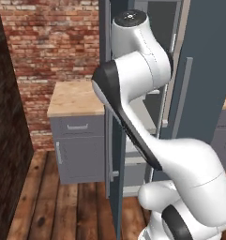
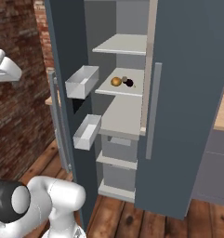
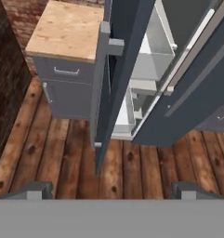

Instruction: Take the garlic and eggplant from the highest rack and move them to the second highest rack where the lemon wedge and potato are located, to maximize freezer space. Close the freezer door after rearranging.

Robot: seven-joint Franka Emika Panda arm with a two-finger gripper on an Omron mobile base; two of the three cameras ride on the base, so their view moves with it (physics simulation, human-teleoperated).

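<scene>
Freezer door (image 2: 69,93): open, swung out twd robot; edge-on in hand view (image 3: 114,79), w/ grey handle bar (image 3: 100,88) on its outer face.
Right base view, only partly seen elsewhere: freezer interior. Top rack (image 2: 122,45) bare as far as visible. Second rack (image 2: 125,86) carries 3 small items bunched together – orange-brown round one (image 2: 115,82), small grey one (image 2: 124,79), dark one (image 2: 129,83); too small to tell which is garlic, eggplant, lemon wedge or potato. Two white door bins (image 2: 82,81), (image 2: 87,132).
Left base view: arm (image 1: 147,117) blocks most of freezer opening.
Gripper (image 3: 111,189): tips wide apart, holding nothing, high above wood floor (image 3: 62,153), facing down at door edge.
Surroundings: wood-top cabinet (image 1: 76,126) left of freezer; brick wall (image 1: 51,42) behind.
</scene>
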